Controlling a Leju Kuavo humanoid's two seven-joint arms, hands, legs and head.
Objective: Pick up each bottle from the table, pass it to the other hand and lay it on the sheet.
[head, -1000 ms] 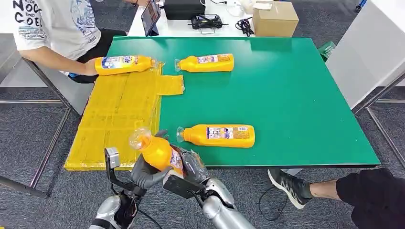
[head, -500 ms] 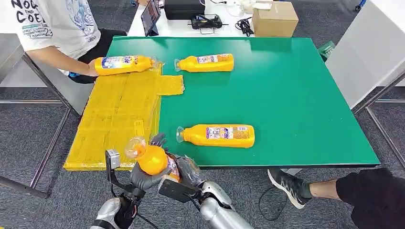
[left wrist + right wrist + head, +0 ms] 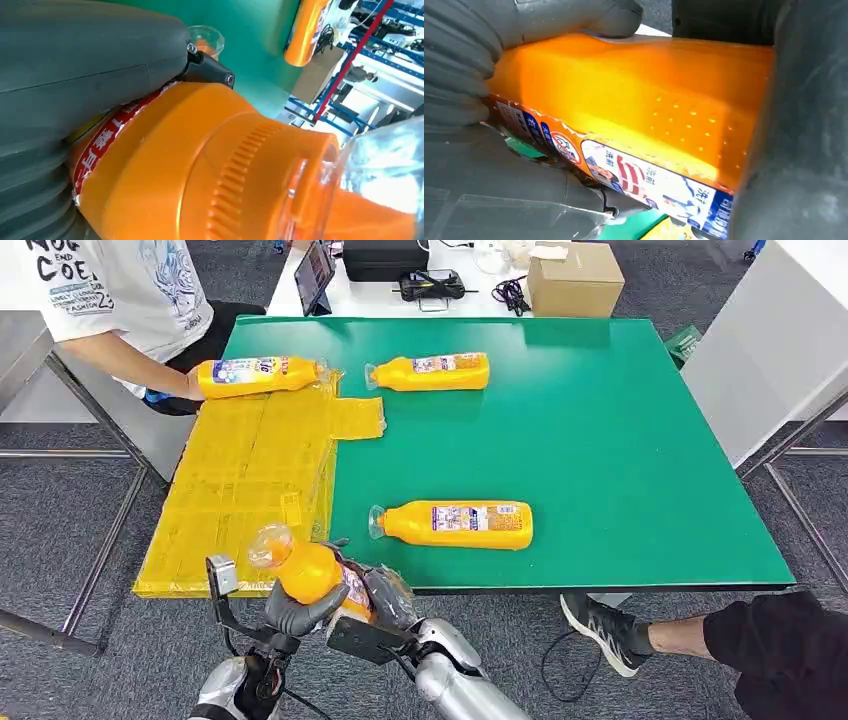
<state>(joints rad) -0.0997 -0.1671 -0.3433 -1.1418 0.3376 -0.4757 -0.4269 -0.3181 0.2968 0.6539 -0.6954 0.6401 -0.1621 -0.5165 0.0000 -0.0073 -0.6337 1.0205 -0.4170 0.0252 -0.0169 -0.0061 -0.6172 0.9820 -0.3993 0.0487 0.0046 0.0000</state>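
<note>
A green table (image 3: 600,440) stands on grey carpet, with a yellow sheet (image 3: 250,480) laid over its left side and hanging past the edge. At the far end of the sheet lies one orange bottle (image 3: 255,375), a seated person's hand resting on it, so one delivery looks done. Two more wait on the bare green: a far bottle (image 3: 432,371) just beside the sheet's corner and a near bottle (image 3: 458,524) close to the front edge, both lying crosswise with caps toward the sheet. The handover appears to be under way: the held bottle (image 3: 308,572) sits just off the table's front edge, its long axis tilted, clear cap up and toward the sheet, base down toward the robot. The left hand (image 3: 300,608) cups its shoulder while the right hand (image 3: 385,598) wraps the labelled lower body; both grip it.
</note>
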